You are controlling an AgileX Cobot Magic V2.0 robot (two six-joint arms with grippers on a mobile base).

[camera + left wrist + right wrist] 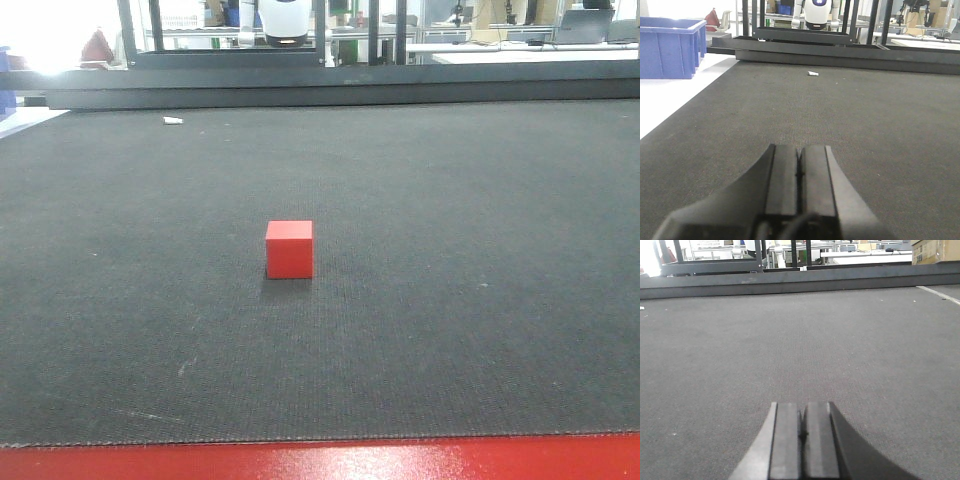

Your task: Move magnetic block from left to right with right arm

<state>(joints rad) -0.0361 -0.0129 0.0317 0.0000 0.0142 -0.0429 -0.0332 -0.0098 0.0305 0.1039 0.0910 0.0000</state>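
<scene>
Right gripper [801,434], jaws nearly closed on nothing, sits low over the mat [850,340]. The magnetic block [290,249] lies outside its view, likely leftward, awaiting pickup.

A robotics lab: white humanoid robot [816,11], black metal frames [805,35], blue storage crate [670,47]

A white scrap [812,73] lies on the dark mat [880,125], blue bin [670,47] beside.
</scene>
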